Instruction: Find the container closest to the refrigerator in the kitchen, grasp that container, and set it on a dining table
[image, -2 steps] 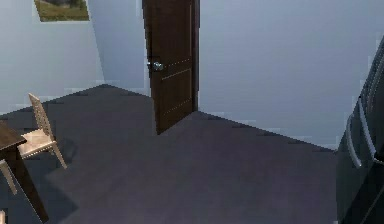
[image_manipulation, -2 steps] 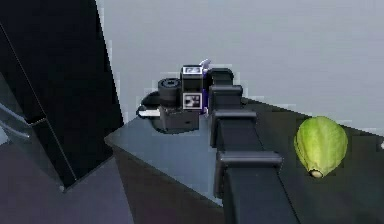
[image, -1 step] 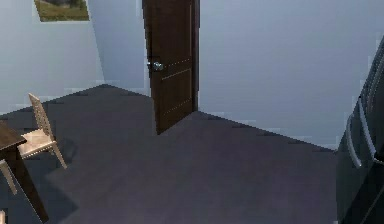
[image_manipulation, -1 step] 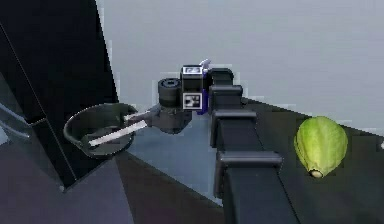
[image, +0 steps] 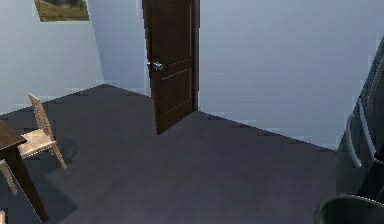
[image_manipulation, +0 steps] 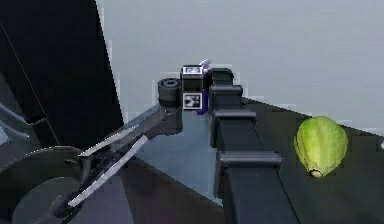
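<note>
In the arm side view my arm (image_manipulation: 245, 160) rises from the bottom edge to two white marked squares (image_manipulation: 190, 90). From there the gripper (image_manipulation: 75, 180) slants down to the left. Its thin fingers (image_manipulation: 110, 145) end over a grey round shape (image_manipulation: 35, 185) at the bottom left, so I cannot tell whether it holds anything. A tall dark slab (image_manipulation: 60, 70), perhaps the refrigerator's side, stands behind the gripper on the left. No shape here reads clearly as a container.
A green leafy ball (image_manipulation: 320, 145) lies on a dark surface right of the arm. The forward view has a dark brown door (image: 172, 62), a wooden chair (image: 42, 132), a dark table corner (image: 12, 150), a wall picture (image: 62, 9), and dark bulk (image: 365, 120) at right.
</note>
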